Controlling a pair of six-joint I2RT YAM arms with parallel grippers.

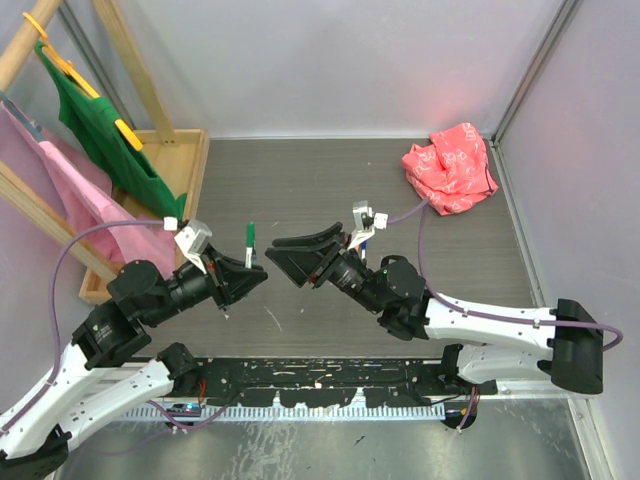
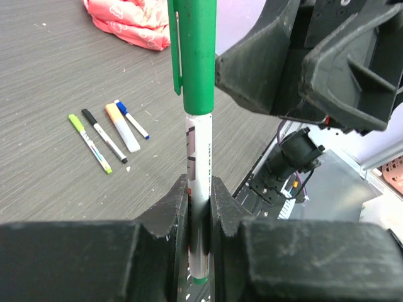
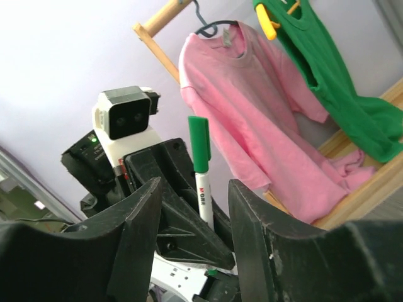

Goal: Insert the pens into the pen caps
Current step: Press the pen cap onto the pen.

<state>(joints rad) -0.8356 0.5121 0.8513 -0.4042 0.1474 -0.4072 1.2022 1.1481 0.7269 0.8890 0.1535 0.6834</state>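
Green pen (image 2: 199, 163): we logged it capped, pinched upright by left fingers (image 2: 171, 214); right fingers (image 3: 135, 233) spread; four pens (image 2: 105, 136) on tabletop (image 2: 44, 69) looked capped

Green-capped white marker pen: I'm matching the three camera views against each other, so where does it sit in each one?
Top external: the green-capped white marker pen stands upright at centre, between the black left gripper and black right gripper.
Left wrist: down the middle, barrel clamped in the left gripper.
Right wrist: centre, seen through the right gripper's gap.
Shared landmark: the left gripper holding the barrel.
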